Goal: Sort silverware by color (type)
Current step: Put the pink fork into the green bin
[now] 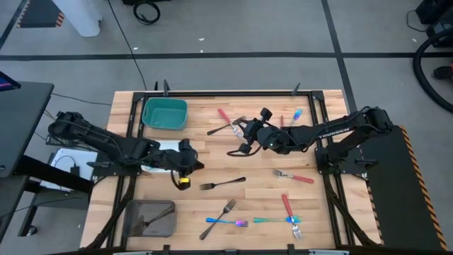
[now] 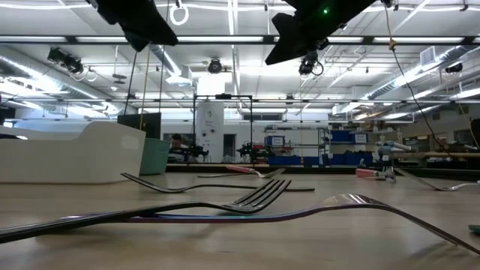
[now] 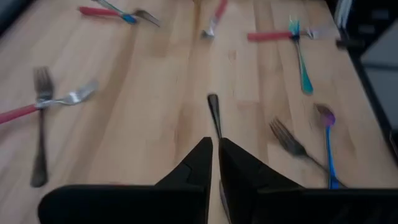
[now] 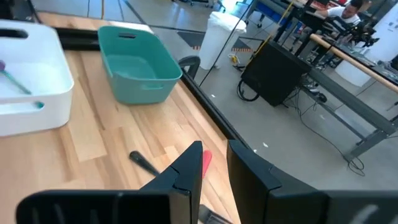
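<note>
The left gripper (image 1: 185,164) hangs over the light wooden surface (image 1: 212,159) beside the white rectangular tray (image 1: 164,149), its jaws nearly closed with only a thin slit between them and nothing gripped; a dark grey fork (image 1: 222,183) lies on the surface just ahead of it. The right gripper (image 1: 245,134) hovers above the far middle of the surface, jaws slightly open and empty, over a red-handled fork (image 1: 225,117) crossed by a dark utensil (image 1: 219,129). The remaining silverware lies scattered: a red-handled fork (image 1: 293,176) to the right, and near the front edge an iridescent blue-purple fork (image 1: 226,222), a teal fork (image 1: 274,219) and a red-handled fork (image 1: 289,214). One dark fork (image 1: 157,221) lies in the grey tray (image 1: 134,225); the teal tray (image 1: 165,114) sits at the far left.
</note>
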{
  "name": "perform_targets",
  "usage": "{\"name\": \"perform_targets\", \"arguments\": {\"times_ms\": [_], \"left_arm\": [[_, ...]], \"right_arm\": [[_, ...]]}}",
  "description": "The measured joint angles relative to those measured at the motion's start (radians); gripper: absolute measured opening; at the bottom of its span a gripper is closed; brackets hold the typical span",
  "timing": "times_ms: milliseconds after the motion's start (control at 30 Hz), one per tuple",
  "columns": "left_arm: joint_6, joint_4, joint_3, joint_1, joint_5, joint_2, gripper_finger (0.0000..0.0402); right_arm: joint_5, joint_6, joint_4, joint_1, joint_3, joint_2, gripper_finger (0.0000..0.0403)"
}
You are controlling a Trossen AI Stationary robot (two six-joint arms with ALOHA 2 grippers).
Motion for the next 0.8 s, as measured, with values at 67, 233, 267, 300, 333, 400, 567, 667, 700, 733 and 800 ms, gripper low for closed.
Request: {"name": "perform_targets", "arguments": {"times_ms": [67,233,267,300,333,400,567,667,700,733,800], "left_arm": [[0.047,0.027,-0.001,0.003,0.008,0.035,0.0039],[0.142,0.152,0.0,0.02,-0.002,0.127,0.0039],[0.14,0.166,0.0,0.028,-0.002,0.14,0.0039],[0.136,0.175,-0.001,0.038,-0.002,0.148,0.0039],[0.135,0.201,-0.001,0.053,-0.003,0.159,0.0039],[0.139,0.216,0.0,0.087,-0.004,0.169,0.0039],[0.155,0.218,-0.001,0.22,-0.004,0.174,0.0039],[0.179,0.217,-0.001,0.309,-0.007,0.174,0.0039],[0.186,0.217,-0.001,0.336,-0.007,0.174,0.0039],[0.194,0.218,-0.001,0.362,-0.006,0.174,0.0039],[0.237,0.218,-0.001,0.408,-0.006,0.174,0.0039]], "right_arm": [[0.0,0.009,-0.007,0.006,0.0,0.0,0.0082],[0.004,0.025,-0.032,0.019,0.0,0.0,0.0082],[0.006,0.025,-0.035,0.022,0.0,0.0,0.0082],[0.007,0.025,-0.035,0.025,0.0,0.0,0.0082],[0.008,0.025,-0.037,0.027,0.0,0.0,0.0082],[0.011,0.025,-0.04,0.03,0.0,0.0,0.0082],[0.011,0.025,-0.04,0.03,0.0,0.0,0.0082],[0.007,0.025,-0.045,0.024,0.0,0.0,0.0082],[0.007,0.025,-0.045,0.022,0.0,0.0,0.0082],[0.007,0.025,-0.046,0.018,0.0,0.0,0.0082],[0.006,0.024,-0.047,0.011,0.0,0.0,0.0082]]}}
